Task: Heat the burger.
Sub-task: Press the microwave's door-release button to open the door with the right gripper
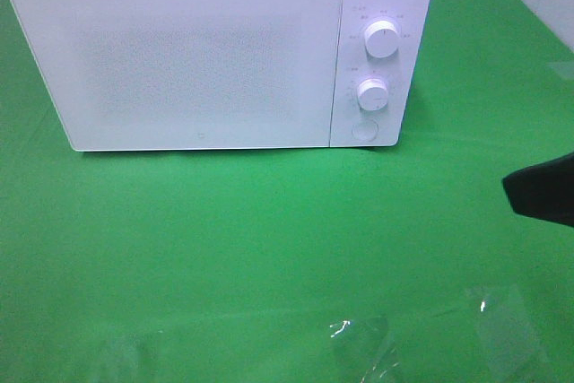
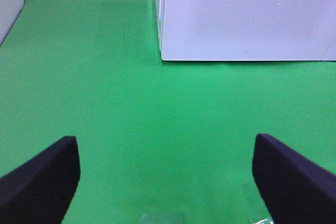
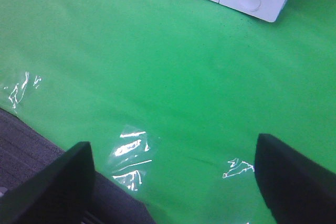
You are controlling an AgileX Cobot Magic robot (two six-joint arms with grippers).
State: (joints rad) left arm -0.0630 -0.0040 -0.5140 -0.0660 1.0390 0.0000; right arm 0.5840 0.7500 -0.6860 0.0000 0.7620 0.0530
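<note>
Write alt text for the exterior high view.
A white microwave, door shut, with two knobs and a round button on its right panel, stands on a green table cover. The right arm's dark tip shows at the right edge; no burger is visible.

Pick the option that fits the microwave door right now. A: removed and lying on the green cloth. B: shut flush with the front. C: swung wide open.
B: the microwave door lies flush beside the control panel, with no gap and no interior showing.
</note>
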